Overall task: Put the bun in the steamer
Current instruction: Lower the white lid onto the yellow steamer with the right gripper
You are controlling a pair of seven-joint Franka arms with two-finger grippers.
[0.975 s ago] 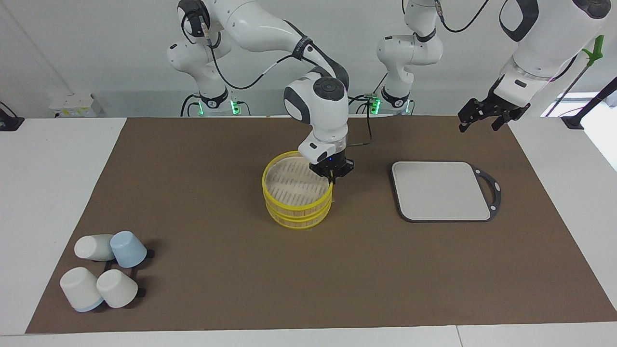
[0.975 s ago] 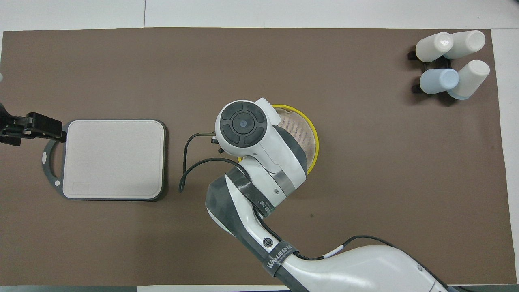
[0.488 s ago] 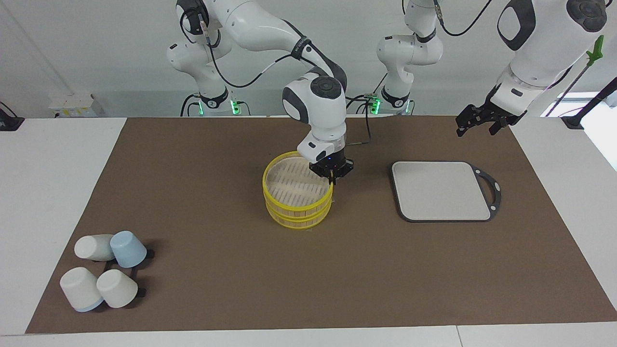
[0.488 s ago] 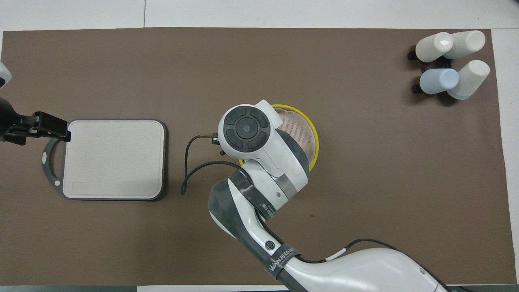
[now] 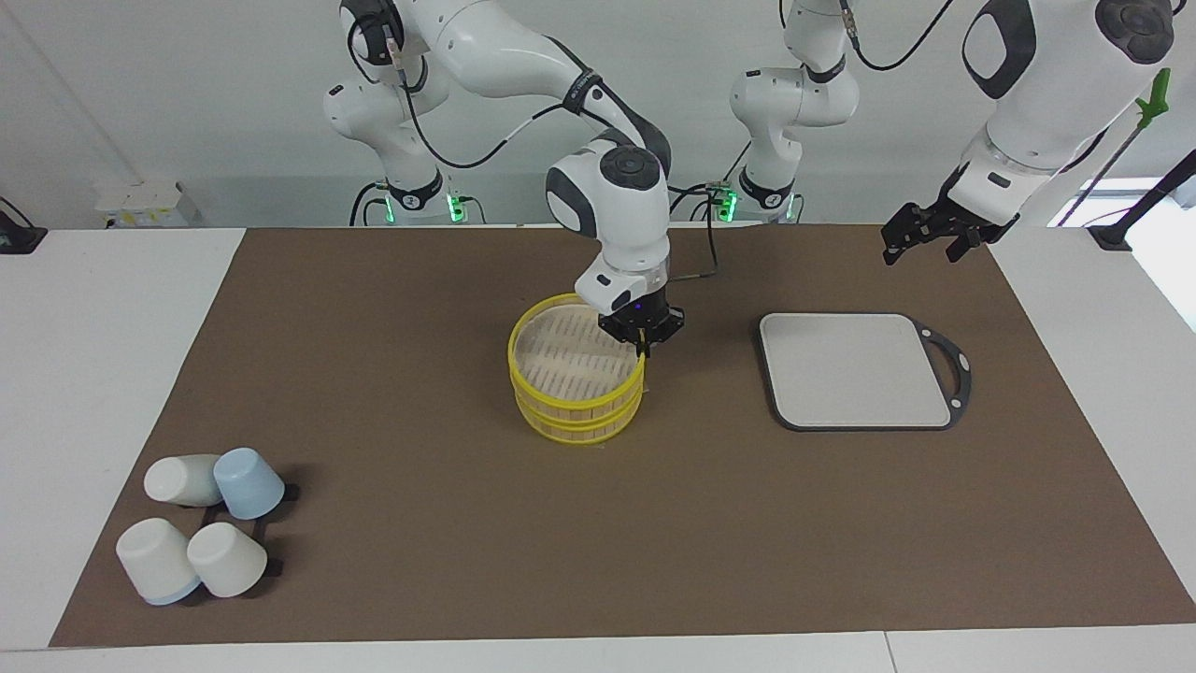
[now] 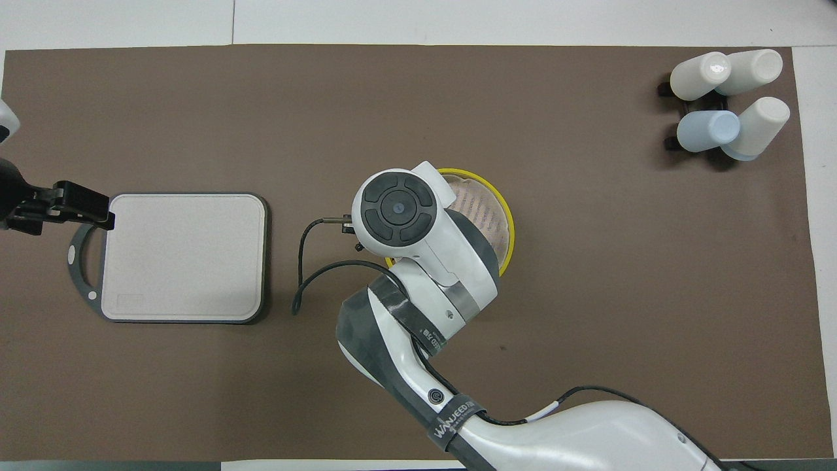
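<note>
Right gripper [image 5: 642, 342], fingers pinching the rim, is holding still at the round yellow-rimmed bamboo steamer [image 5: 572, 366]; no bun is showing. Left gripper [image 5: 920, 236], grip unclear, is holding still near the grey square board [image 5: 855, 370].

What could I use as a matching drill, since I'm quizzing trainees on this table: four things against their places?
Things:
1 steamer
2 grey board
3 cups
4 right gripper

Places:
a toward the right arm's end of the table
b at the steamer's yellow rim
c middle of the brown mat
d toward the left arm's end of the table

Pairs: 1-c, 2-d, 3-a, 4-b.
</note>
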